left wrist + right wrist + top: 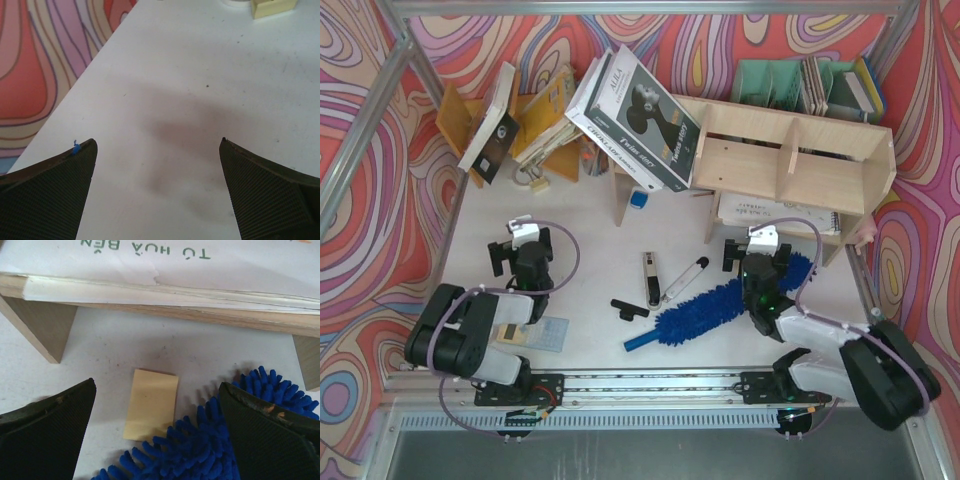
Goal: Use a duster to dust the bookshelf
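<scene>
The pale plywood bookshelf (790, 160) stands at the back right, and its bottom board (175, 312) crosses the top of the right wrist view. The blue fluffy duster (715, 305) lies flat and slantwise on the table in front of it, its slim handle (640, 341) pointing to the near left. My right gripper (757, 247) hovers open over the duster's far end. In the wrist view its jaws (157, 385) straddle the blue fluff (200, 450) without holding it. My left gripper (527, 240) is open over bare table at the left, nothing between its jaws (157, 145).
A large white-and-black book (640, 110) leans on the bookshelf's left end. Books tilt in an orange rack (520, 120). Green file holders (770, 85) stand behind the shelf. Small black-and-silver tools (650, 278) lie mid-table. A yellow sticky note (150, 405) lies beside the duster.
</scene>
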### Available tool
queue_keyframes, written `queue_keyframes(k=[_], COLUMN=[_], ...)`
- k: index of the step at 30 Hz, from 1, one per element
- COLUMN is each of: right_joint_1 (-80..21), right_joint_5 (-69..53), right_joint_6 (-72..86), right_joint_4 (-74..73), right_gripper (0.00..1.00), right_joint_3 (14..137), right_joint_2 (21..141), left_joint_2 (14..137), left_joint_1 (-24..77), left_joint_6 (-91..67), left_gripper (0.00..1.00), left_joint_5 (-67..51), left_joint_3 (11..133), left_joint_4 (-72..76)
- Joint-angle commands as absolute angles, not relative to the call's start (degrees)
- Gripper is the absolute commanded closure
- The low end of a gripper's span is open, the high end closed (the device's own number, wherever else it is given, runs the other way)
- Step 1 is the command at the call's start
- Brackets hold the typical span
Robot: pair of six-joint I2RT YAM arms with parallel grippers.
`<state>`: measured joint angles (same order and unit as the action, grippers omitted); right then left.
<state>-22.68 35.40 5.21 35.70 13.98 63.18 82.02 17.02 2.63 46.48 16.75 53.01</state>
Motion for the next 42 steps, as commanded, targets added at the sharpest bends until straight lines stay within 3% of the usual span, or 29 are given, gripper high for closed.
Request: queue_keyframes(k=[1, 4, 8, 11, 28, 39, 42], right_joint_1=[-21.69, -20.65, -18.18, -16.16, -9.14, -4.91, -4.74], right_joint_5=[37.05, 36.34, 31.35, 28.10, 11.27, 6.91, 6.31], right_joint_6=[-1.65, -3.57, -3.37, -3.33, -6.23, -3.57, -3.12], right_joint_4=[53.34, 60.62, 65.24, 67.16, 73.86, 81.72, 78.11], right_gripper=[0.01, 0.01, 0.01, 0.01, 0.01, 0.01, 0.01], right_joint_3=[12.53, 11.33, 10.10, 10.01, 14.15, 14.45, 15.92], right_joint_2=[70.09, 74.65, 77.45, 78.95, 88.81, 96.96, 96.74], left_joint_2=[87.57, 83.97, 89.05, 87.41, 88.30, 88.31, 88.31], left_joint_1=[13.14, 10.92, 6.35, 4.80, 4.59, 4.59, 4.61], left_joint_6=[4.74, 1.16, -1.65, -3.31, -4.09, -4.04, -3.98], left_gripper=[0.02, 0.02, 0.02, 0.02, 0.02, 0.02, 0.02], left_joint_5=[35.33, 29.72, 25.42, 21.81, 23.84, 23.77, 23.82], left_joint_3=[16.10, 16.88, 17.47, 20.54, 20.57, 20.57, 20.57], left_joint_4=[66.62, 57.81, 62.36, 52.72, 53.86, 54.00, 54.02])
